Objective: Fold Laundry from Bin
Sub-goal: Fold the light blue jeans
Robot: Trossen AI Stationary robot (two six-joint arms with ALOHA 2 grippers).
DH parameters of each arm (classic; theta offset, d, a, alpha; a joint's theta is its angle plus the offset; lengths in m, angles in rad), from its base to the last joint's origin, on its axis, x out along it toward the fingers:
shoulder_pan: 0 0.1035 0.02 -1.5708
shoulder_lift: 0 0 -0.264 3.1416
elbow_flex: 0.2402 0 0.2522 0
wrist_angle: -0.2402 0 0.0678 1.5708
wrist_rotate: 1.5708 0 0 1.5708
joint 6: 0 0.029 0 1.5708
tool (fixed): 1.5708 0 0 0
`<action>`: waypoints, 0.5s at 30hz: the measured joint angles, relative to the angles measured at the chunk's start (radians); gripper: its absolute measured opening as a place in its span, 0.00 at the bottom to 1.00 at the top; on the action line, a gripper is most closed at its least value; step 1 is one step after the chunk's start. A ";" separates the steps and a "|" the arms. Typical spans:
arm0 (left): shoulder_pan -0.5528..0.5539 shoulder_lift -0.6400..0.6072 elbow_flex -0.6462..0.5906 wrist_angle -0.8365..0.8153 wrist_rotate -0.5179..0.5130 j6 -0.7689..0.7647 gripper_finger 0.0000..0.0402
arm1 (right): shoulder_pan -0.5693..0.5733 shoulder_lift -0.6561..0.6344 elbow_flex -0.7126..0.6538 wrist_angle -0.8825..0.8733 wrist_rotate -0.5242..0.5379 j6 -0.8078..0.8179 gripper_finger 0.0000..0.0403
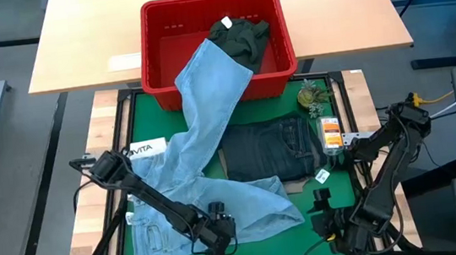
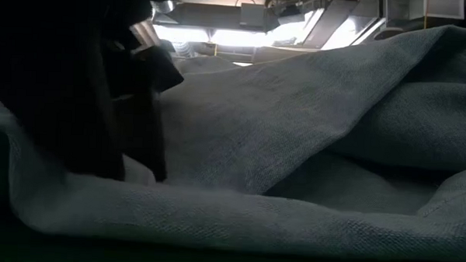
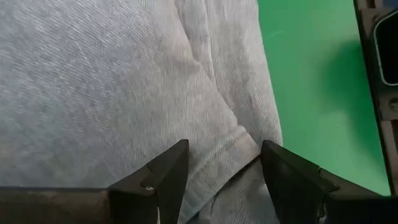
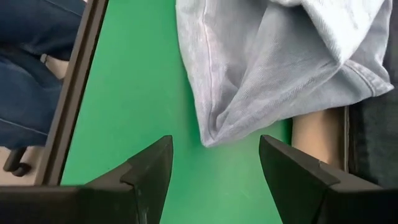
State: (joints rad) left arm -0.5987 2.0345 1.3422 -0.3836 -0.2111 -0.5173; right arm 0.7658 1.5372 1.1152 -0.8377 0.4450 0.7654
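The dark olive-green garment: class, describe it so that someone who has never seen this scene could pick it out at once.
Find the red bin at the table's far edge. In its far right corner lies the dark olive-green garment, crumpled in a heap. Unlike the light blue jeans spilling over the bin's near rim onto the green mat, it sits wholly inside and carries a small white tag.
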 joint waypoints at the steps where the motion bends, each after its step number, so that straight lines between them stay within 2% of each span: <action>1: 0.000 0.004 0.000 0.004 0.000 -0.001 0.48 | 0.000 0.000 0.000 0.007 0.000 0.000 0.59; 5: 0.000 0.007 0.000 0.003 -0.003 -0.003 0.42 | 0.000 0.000 0.000 0.018 0.000 0.000 0.59; 15: 0.001 0.007 0.000 0.006 -0.004 -0.003 0.17 | 0.000 0.006 0.001 0.031 -0.005 0.005 0.59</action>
State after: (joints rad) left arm -0.5980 2.0415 1.3422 -0.3775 -0.2149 -0.5202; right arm 0.7656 1.5433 1.1160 -0.8065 0.4399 0.7705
